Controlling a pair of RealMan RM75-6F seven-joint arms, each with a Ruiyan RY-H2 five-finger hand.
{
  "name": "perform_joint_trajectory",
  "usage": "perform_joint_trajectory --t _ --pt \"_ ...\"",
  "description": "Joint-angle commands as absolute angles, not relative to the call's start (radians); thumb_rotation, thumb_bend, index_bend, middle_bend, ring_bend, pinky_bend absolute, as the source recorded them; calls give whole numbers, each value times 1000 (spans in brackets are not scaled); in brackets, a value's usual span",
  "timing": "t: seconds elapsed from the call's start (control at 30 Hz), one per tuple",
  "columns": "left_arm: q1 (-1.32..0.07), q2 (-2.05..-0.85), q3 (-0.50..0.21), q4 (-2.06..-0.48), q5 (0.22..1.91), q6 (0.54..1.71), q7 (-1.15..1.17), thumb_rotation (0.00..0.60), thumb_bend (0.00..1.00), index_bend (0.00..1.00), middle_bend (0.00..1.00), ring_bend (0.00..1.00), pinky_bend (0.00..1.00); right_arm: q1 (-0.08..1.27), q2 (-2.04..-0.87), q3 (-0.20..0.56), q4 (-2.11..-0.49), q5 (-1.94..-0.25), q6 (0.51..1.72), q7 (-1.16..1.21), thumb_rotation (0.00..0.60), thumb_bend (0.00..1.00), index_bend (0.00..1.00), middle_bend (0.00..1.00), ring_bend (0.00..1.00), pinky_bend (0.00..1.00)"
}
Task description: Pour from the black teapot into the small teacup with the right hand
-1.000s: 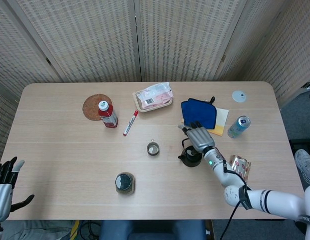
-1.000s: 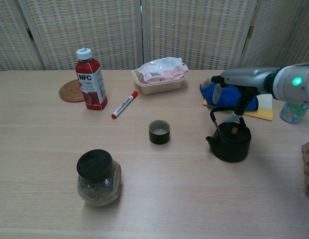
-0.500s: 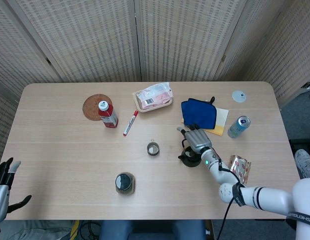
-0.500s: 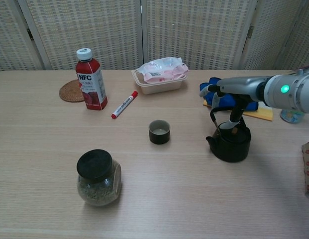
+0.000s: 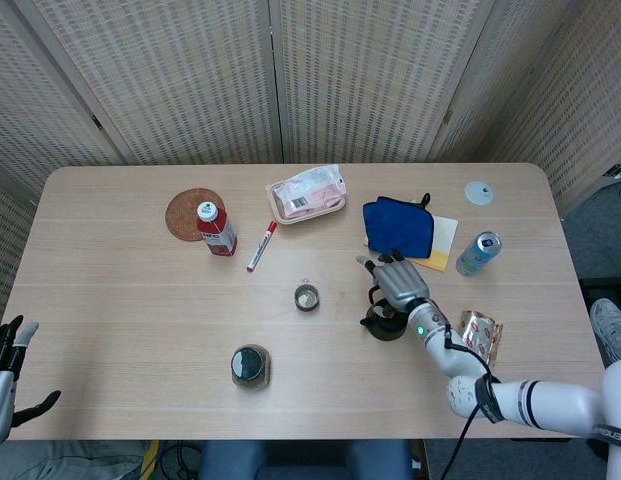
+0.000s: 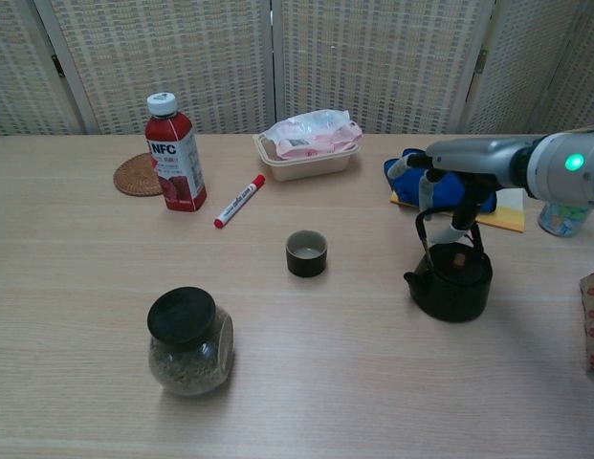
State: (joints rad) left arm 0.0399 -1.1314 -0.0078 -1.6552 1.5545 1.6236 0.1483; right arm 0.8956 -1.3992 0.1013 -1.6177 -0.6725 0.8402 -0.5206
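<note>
The black teapot (image 5: 383,322) (image 6: 453,281) stands on the table right of centre, its wire handle upright. My right hand (image 5: 399,283) (image 6: 451,180) lies over it. In the chest view the thumb and a finger come down on either side of the handle and pinch it, while the other fingers stretch out flat to the left. The small teacup (image 5: 307,297) (image 6: 306,253) sits upright a short way left of the teapot, apart from it. My left hand (image 5: 4,372) hangs off the table's near left corner, fingers spread and holding nothing.
A dark-lidded jar (image 5: 250,365) (image 6: 188,340) stands near the front. Further back are a red juice bottle (image 6: 174,151), a red marker (image 6: 239,200) and a food tray (image 6: 311,142). Behind the teapot lies a blue pouch (image 5: 398,226), with a can (image 5: 478,253) and a snack packet (image 5: 481,333) to its right.
The teapot has slid a little to the right and nearer the front edge, with my right hand moving along over its handle. The left hand has stayed at about the same height at the corner.
</note>
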Motion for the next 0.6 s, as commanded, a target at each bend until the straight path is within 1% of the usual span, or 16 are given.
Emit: perform_joint_trajectory --t 0.03,0.33,0.47,0.6 --pt "41 -1130 -9 -1654 1554 1625 147 600 0 75 0 0 0 869 -1352 75 -1702 -728 886 -523 600 214 108 427 138 0" --pt "44 -1128 -8 -1651 1557 1629 138 600 0 75 0 0 0 787 -1269 -3 -1855 -885 990 -527 600 209 122 427 228 0" --pt "46 -1128 -7 -1649 1559 1632 133 600 0 75 0 0 0 747 -1253 -39 -1884 -954 1032 -533 600 209 181 426 252 0" --pt "49 -1127 -6 -1647 1561 1634 127 600 0 75 0 0 0 715 -1252 -67 -1888 -1000 1062 -550 600 207 248 398 256 0"
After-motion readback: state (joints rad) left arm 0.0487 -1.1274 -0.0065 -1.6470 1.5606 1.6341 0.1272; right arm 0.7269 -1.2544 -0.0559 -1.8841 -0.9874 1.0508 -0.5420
